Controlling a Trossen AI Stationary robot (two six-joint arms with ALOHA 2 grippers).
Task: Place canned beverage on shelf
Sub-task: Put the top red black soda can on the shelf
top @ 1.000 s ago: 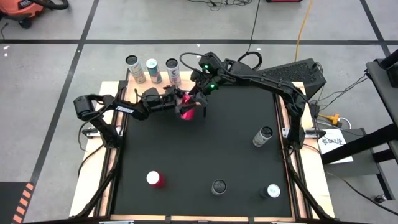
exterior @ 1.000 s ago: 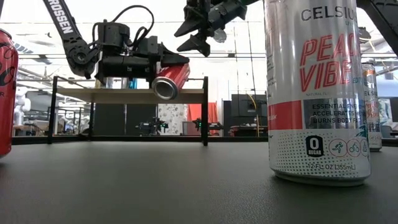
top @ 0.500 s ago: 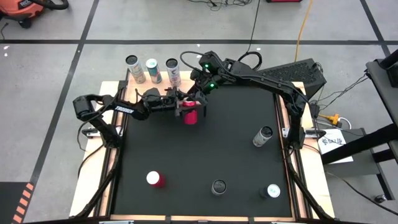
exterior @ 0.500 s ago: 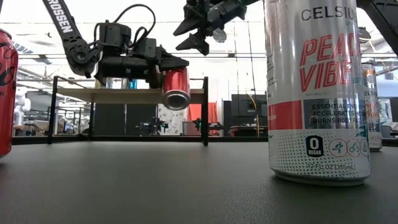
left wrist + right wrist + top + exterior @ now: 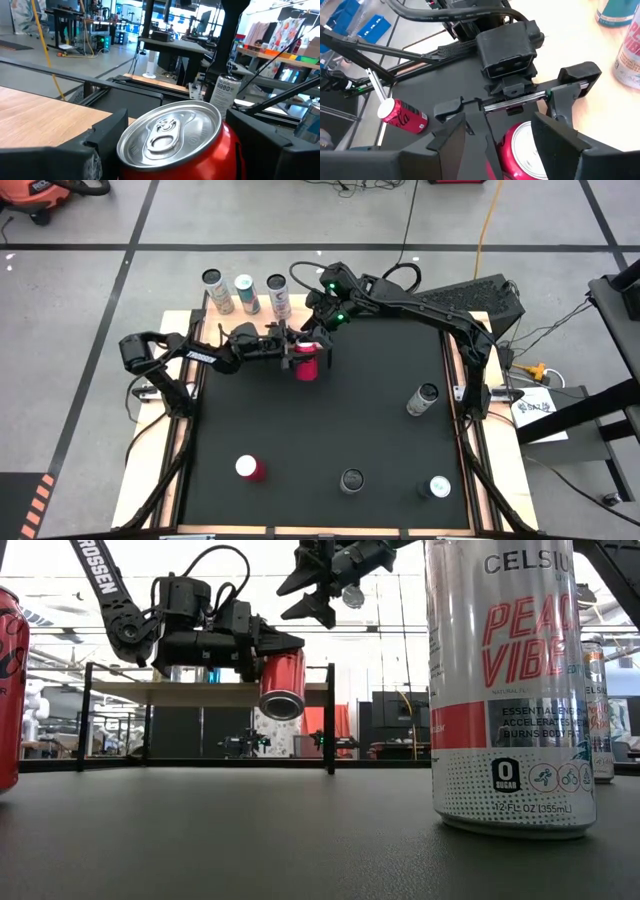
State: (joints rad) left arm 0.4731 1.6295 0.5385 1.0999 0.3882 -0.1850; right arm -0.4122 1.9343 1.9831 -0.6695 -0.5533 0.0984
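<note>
your left gripper (image 5: 300,358) has the red can (image 5: 307,366) between its fingers, held in the air just off the shelf's (image 5: 255,320) near edge, about 11 o'clock from the table's (image 5: 330,430) centre. change over the last second: the can hung tilted with its base swung toward the low camera, and it now hangs close to upright, top end up. the left jaws have stayed closed over the same stretch and still sit against the can's sides, so read it as clamped on the can. your right gripper (image 5: 318,582) hovers just above, fingers apart and holding nothing, unchanged. three cans (image 5: 245,292) already stand on the shelf, with room at the 3 o'clock end. judgement: with the can upright, you are set to carry it over and place it there.
</note>
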